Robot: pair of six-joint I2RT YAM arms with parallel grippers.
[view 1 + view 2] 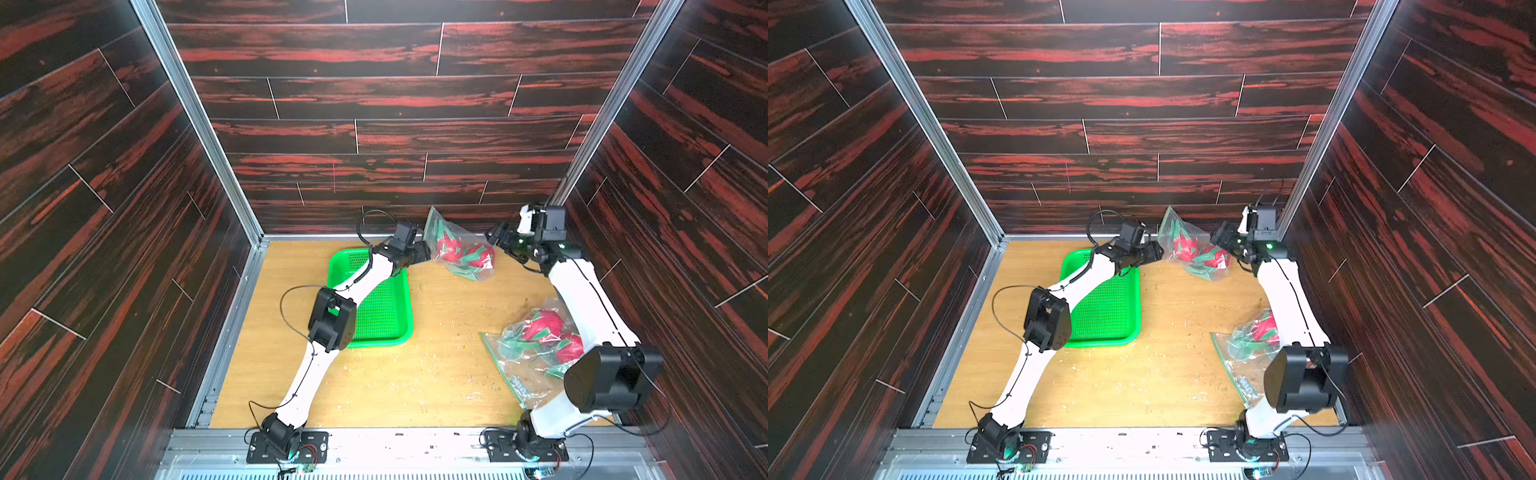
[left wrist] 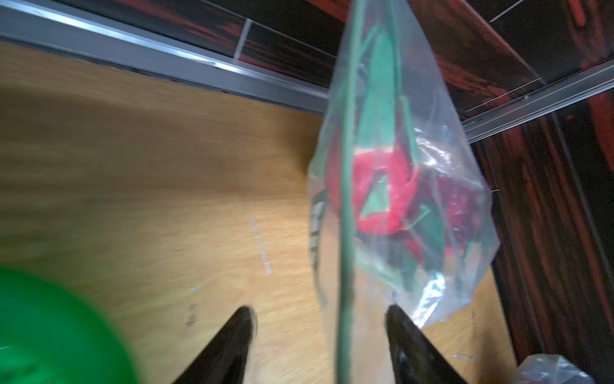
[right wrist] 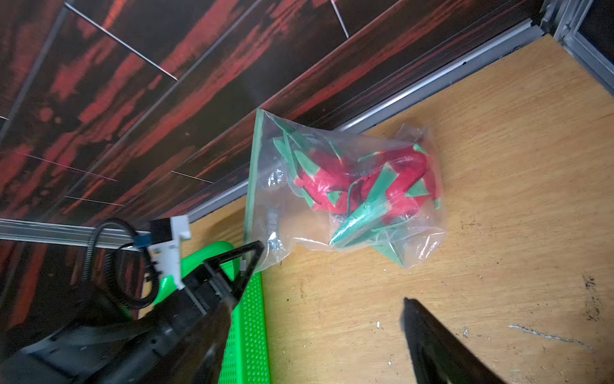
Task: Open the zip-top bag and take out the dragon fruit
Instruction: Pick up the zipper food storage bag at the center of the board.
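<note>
At the upper centre of both top views, the clear zip-top plastic bag (image 1: 441, 231) is sitting on the worktop (image 1: 415, 374), with the red, green-scaled toy dragon fruit (image 3: 332, 186) inside. The left jaws, spread, are straddling its green zip strip (image 2: 347, 199), probably to pinch it. The right jaws are hovering spread beside the opposite end.

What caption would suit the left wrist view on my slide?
Open left gripper straddles the green zip edge of a clear bag holding red dragon fruit.

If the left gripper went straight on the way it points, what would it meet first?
Probably the green zip edge of the clear plastic zip-top bag, standing between the open jaws of the left gripper; depth is unclear.
</note>
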